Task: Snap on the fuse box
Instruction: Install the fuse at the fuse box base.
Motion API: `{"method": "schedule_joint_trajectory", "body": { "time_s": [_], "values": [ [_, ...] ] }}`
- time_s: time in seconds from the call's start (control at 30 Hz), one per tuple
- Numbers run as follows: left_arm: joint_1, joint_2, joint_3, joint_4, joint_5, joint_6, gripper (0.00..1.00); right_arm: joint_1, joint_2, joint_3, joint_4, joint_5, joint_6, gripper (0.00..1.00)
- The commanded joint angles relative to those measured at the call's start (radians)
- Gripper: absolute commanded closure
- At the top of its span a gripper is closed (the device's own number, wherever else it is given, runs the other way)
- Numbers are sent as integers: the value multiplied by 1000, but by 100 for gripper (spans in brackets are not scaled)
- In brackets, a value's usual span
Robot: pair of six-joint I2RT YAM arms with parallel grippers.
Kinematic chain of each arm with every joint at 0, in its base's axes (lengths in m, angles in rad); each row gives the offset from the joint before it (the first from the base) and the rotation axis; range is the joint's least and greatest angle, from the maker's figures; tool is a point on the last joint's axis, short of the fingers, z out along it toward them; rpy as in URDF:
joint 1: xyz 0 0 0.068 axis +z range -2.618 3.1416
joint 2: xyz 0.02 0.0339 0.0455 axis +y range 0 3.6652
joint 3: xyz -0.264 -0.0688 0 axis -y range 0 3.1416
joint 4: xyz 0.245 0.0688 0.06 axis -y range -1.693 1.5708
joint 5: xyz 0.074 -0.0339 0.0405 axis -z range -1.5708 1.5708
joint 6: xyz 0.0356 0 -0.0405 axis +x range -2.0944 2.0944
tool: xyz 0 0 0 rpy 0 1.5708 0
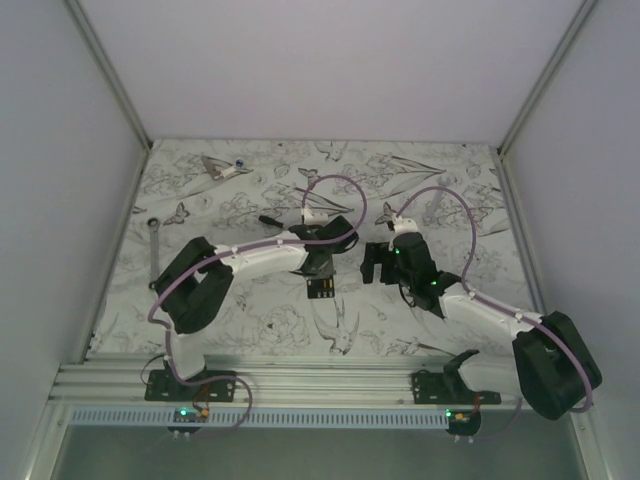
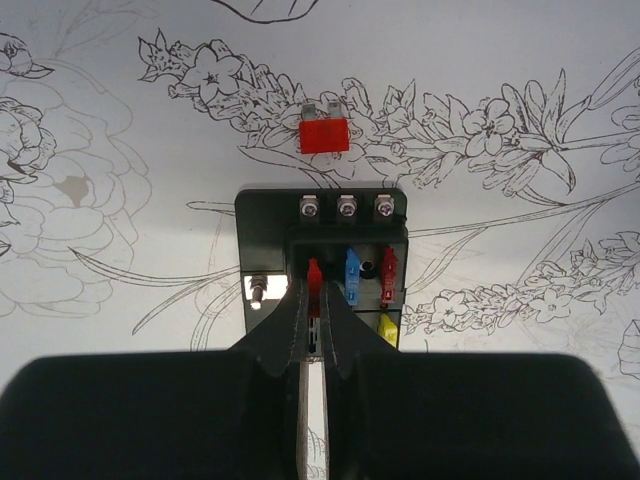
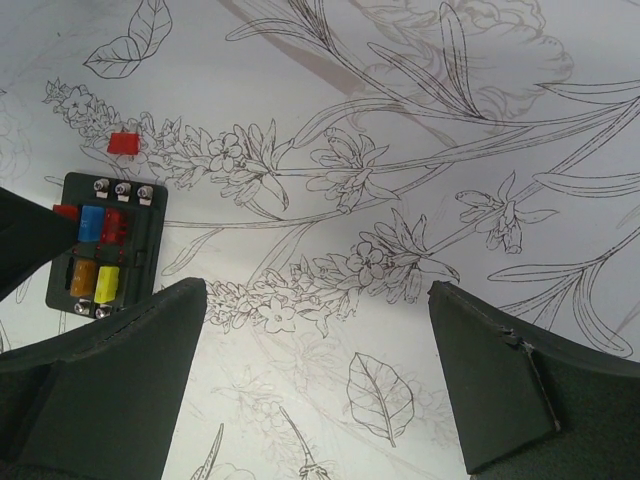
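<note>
Left gripper (image 2: pixel 313 300) clenched on a red fuse (image 2: pixel 313 274) directly at its tips, evidently to seat it in the fuse box (image 2: pixel 262 225) resting on the desk (image 2: pixel 500 60) beneath; right gripper (image 3: pixel 315 335) released, box well off to its side.

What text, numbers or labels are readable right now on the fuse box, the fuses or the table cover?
No text is readable in any view.
fuse box: no label visible.
seated fuses: any ratings are too small to read.
loose red fuse: any marking is too blurred to read.
table cover: drawn flowers only, no words.
</note>
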Motion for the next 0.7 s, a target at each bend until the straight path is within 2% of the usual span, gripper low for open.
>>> {"method": "schedule_joint_trajectory", "body": {
  "time_s": [0.0,0.27,0.67],
  "values": [
    [-17,100,-21,-107,11,29,100,-8,-10,4,29,-7,-13,0],
    [23,139,31,-106,120,57,100,-8,-11,5,28,-14,-15,0],
    [40,38,-99,-71,109,-41,100,-7,-14,2,30,-15,-14,0]
  ]
}}
